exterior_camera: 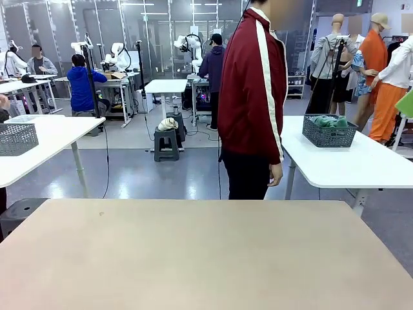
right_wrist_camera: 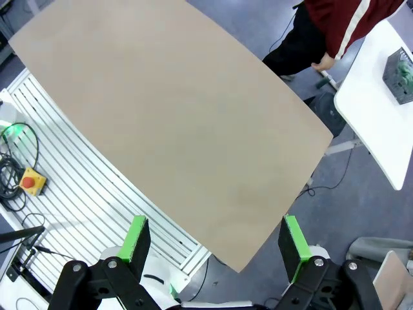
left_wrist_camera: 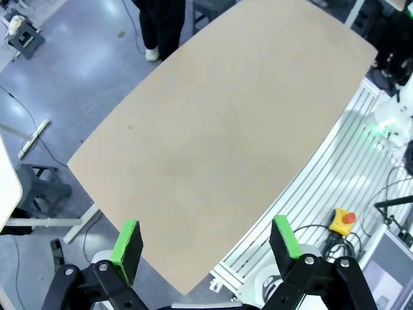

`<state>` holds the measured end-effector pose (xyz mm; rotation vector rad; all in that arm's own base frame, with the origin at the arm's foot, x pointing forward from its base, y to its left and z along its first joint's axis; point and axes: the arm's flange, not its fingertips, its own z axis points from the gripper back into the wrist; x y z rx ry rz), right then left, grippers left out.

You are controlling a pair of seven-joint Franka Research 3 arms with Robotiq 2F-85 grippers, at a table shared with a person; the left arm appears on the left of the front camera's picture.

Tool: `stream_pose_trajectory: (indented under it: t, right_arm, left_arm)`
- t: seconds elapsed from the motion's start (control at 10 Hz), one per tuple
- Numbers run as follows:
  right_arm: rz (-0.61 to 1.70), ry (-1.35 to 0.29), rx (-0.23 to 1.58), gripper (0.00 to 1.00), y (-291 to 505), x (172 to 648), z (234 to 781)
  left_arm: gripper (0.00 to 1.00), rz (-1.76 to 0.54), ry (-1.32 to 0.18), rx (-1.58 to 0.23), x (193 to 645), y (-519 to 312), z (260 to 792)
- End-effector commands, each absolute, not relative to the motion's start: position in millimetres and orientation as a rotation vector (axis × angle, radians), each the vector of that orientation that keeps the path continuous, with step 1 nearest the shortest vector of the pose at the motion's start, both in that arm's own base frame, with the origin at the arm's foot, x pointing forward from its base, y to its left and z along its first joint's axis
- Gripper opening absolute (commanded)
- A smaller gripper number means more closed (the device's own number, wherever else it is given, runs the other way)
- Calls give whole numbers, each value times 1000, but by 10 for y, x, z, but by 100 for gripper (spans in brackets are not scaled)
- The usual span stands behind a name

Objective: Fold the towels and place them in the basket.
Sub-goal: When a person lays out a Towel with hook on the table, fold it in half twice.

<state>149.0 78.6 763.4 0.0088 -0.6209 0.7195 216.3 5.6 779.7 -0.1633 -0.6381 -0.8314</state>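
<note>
The towels are not on my table. A dark grey mesh basket (exterior_camera: 329, 132) with green cloth heaped in it stands on a white side table (exterior_camera: 361, 165) at the right, beyond my table; the right wrist view catches that basket (right_wrist_camera: 401, 72) at its edge. My left gripper (left_wrist_camera: 205, 232) hangs open high above the bare beige table (left_wrist_camera: 213, 129), nothing between its green pads. My right gripper (right_wrist_camera: 215, 229) is open too, high over the same table (right_wrist_camera: 174, 116). A person (exterior_camera: 251, 97) in a dark red jacket stands at the far side, turned sideways, hands empty.
A second grey mesh basket (exterior_camera: 17, 138) sits on a white table at the left. An emergency-stop box (left_wrist_camera: 342, 221) and cables lie on the slotted rail bed on my side of the table. A dark stool (left_wrist_camera: 42, 187) stands by the table's corner.
</note>
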Motion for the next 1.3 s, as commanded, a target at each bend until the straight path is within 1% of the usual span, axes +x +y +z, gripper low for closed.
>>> stream_pose_trajectory:
  t: [0.0,0.4,0.6,0.7,1.2]
  right_arm:
    - [692,-644,29,100,799,1429,7696]
    - [687,-661,27,100,799,1298,7946]
    - [687,-654,30,100,801,1310,7946]
    - [706,-680,7,100,762,1328,7918]
    - [706,-680,7,100,762,1328,7918]
  left_arm:
    - [100,-864,-615,-176,2171,26,7688]
    - [100,-869,-604,-189,2199,-24,7567]
    - [100,-869,-621,-182,2169,-43,7585]
    - [100,-842,-592,-178,2240,-18,7586]
    - [100,-842,-592,-178,2240,-18,7586]
